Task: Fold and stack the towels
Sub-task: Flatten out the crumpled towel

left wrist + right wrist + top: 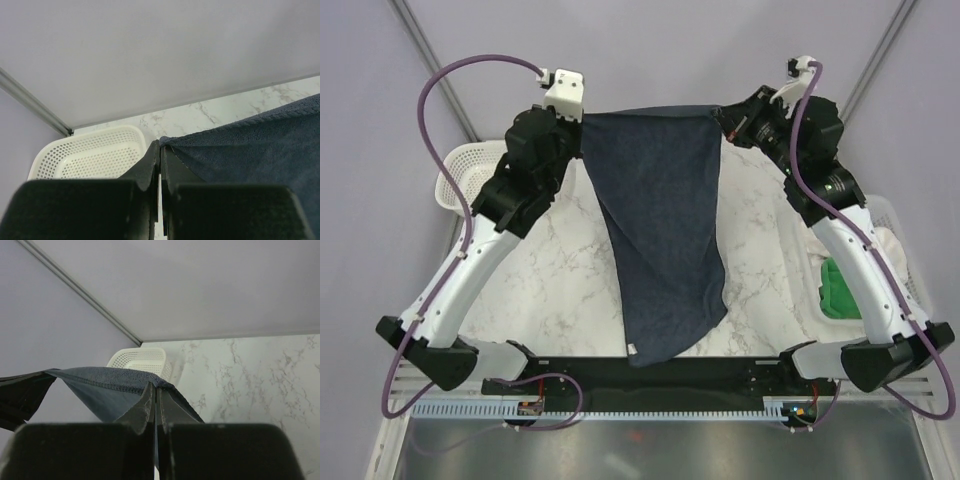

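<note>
Navy towel (660, 230) held by top corners, left hand (160, 150) and right hand (155, 390) clamped shut; next, to be laid flat on worktop (560, 280).

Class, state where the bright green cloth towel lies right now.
Top view, right side: the bright green cloth towel sits inside the white plastic mesh basket, beside the right arm.

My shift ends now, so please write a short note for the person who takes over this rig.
Left gripper: shut on one top corner of the navy towel.
Right gripper: shut on the other top corner.
The navy towel hangs spread between them, its lower end down at the near edge of the table.
Green towel and white towel: in the right basket.
Done: nothing folded or stacked.
Left: fold all three, then stack them.
</note>
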Robot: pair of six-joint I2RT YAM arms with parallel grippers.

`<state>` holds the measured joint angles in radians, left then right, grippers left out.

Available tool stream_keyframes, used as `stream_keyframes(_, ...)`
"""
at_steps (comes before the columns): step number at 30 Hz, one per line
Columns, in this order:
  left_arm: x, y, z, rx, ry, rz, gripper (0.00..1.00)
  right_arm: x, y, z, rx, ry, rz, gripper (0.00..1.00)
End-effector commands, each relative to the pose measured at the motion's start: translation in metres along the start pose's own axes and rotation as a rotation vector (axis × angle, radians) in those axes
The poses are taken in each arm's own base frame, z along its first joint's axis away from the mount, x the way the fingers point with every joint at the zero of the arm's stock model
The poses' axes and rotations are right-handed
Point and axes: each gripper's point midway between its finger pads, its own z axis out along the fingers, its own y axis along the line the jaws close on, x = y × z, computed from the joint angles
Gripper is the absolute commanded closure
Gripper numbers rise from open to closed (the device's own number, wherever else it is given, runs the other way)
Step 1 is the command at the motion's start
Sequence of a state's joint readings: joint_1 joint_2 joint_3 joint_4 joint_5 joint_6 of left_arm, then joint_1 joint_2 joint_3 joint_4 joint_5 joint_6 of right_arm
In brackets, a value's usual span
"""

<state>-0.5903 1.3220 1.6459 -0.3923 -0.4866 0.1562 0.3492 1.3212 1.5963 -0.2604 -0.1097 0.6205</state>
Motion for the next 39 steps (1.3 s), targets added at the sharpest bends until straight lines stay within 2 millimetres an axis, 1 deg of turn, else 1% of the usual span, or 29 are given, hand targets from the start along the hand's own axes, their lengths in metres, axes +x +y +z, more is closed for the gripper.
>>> stream_keyframes(1, -0.029, 0.017, 0.013, -0.055, -0.118, -0.024, 0.98, -0.049, 0.029, -0.001, -0.095, -0.165, -0.084, 1.00)
stream_keyframes(2, -0.038, 0.019, 0.012, -0.056, -0.154, -0.035, 0.98, -0.054, 0.034, -0.001, -0.117, -0.183, -0.092, 1.00)
stream_keyframes(3, -0.042, 0.018, 0.012, -0.047, -0.165, -0.031, 0.98, -0.059, 0.037, -0.003, -0.124, -0.198, -0.097, 1.00)
stream_keyframes(4, -0.053, 0.020, 0.010, -0.049, -0.187, -0.039, 0.98, -0.065, 0.041, -0.008, -0.130, -0.215, -0.106, 1.00)
stream_keyframes(5, -0.057, 0.021, 0.007, -0.043, -0.187, -0.037, 0.98, -0.069, 0.043, -0.012, -0.131, -0.225, -0.119, 1.00)
stream_keyframes(6, -0.065, 0.020, 0.002, -0.020, -0.207, -0.045, 0.98, -0.079, 0.051, -0.023, -0.141, -0.251, -0.122, 1.00)
stream_keyframes(7, -0.075, 0.022, -0.005, -0.005, -0.230, -0.058, 0.98, -0.083, 0.054, -0.031, -0.146, -0.261, -0.126, 1.00)
stream_keyframes(8, -0.086, 0.028, -0.021, 0.006, -0.262, -0.076, 0.98, -0.085, 0.057, -0.039, -0.147, -0.262, -0.124, 1.00)
stream_keyframes(9, -0.092, 0.026, -0.030, 0.042, -0.279, -0.095, 0.98, -0.092, 0.065, -0.058, -0.169, -0.284, -0.127, 1.00)
stream_keyframes(11, -0.104, 0.028, -0.053, 0.089, -0.322, -0.122, 0.98, -0.092, 0.075, -0.077, -0.199, -0.282, -0.121, 1.00)
stream_keyframes(12, -0.114, 0.029, -0.077, 0.147, -0.357, -0.148, 0.98, -0.097, 0.082, -0.095, -0.220, -0.298, -0.110, 1.00)
stream_keyframes(14, -0.122, 0.027, -0.100, 0.215, -0.390, -0.170, 0.98, -0.094, 0.093, -0.113, -0.267, -0.282, -0.099, 1.00)
stream_keyframes(15, -0.130, 0.024, -0.124, 0.289, -0.426, -0.188, 0.98, -0.096, 0.102, -0.131, -0.303, -0.290, -0.080, 1.00)
stream_keyframes(17, -0.133, 0.022, -0.144, 0.350, -0.450, -0.199, 0.98, -0.092, 0.116, -0.148, -0.371, -0.272, -0.071, 1.00)
stream_keyframes(18, -0.136, 0.023, -0.159, 0.383, -0.467, -0.212, 0.98, -0.095, 0.124, -0.166, -0.404, -0.287, -0.067, 1.00)
stream_keyframes(20, -0.135, 0.023, -0.174, 0.415, -0.460, -0.213, 0.98, -0.097, 0.132, -0.184, -0.439, -0.296, -0.046, 1.00)
stream_keyframes(21, -0.141, 0.027, -0.191, 0.442, -0.485, -0.222, 0.98, -0.103, 0.140, -0.202, -0.464, -0.322, -0.035, 1.00)
stream_keyframes(22, -0.140, 0.027, -0.198, 0.459, -0.481, -0.224, 0.98, -0.103, 0.143, -0.210, -0.476, -0.317, -0.033, 1.00)
stream_keyframes(23, -0.143, 0.027, -0.209, 0.484, -0.495, -0.224, 0.98, -0.108, 0.151, -0.225, -0.501, -0.334, -0.032, 1.00)
stream_keyframes(24, -0.151, 0.033, -0.226, 0.500, -0.524, -0.258, 0.98, -0.110, 0.155, -0.233, -0.514, -0.338, -0.029, 1.00)
stream_keyframes(26, -0.155, 0.036, -0.243, 0.528, -0.534, -0.287, 0.98, -0.113, 0.162, -0.247, -0.539, -0.342, -0.004, 1.00)
stream_keyframes(27, -0.162, 0.040, -0.256, 0.541, -0.561, -0.296, 0.98, -0.117, 0.166, -0.259, -0.556, -0.360, 0.000, 1.00)
stream_keyframes(30, -0.162, 0.041, -0.263, 0.558, -0.548, -0.310, 0.98, -0.126, 0.173, -0.274, -0.572, -0.390, 0.016, 1.00)
stream_keyframes(32, -0.160, 0.038, -0.259, 0.558, -0.532, -0.309, 0.98, -0.130, 0.174, -0.273, -0.569, -0.395, 0.016, 1.00)
stream_keyframes(34, -0.151, 0.032, -0.244, 0.554, -0.488, -0.302, 0.98, -0.130, 0.170, -0.264, -0.546, -0.391, 0.014, 1.00)
stream_keyframes(35, -0.145, 0.030, -0.231, 0.527, -0.461, -0.296, 0.98, -0.126, 0.163, -0.250, -0.517, -0.378, 0.016, 1.00)
stream_keyframes(37, -0.128, 0.027, -0.202, 0.467, -0.396, -0.279, 0.98, -0.125, 0.149, -0.232, -0.456, -0.384, 0.019, 1.00)
stream_keyframes(38, -0.116, 0.030, -0.174, 0.376, -0.344, -0.254, 0.98, -0.120, 0.140, -0.214, -0.420, -0.366, 0.017, 1.00)
stream_keyframes(39, -0.103, 0.027, -0.154, 0.339, -0.302, -0.234, 0.98, -0.119, 0.133, -0.205, -0.391, -0.372, 0.000, 1.00)
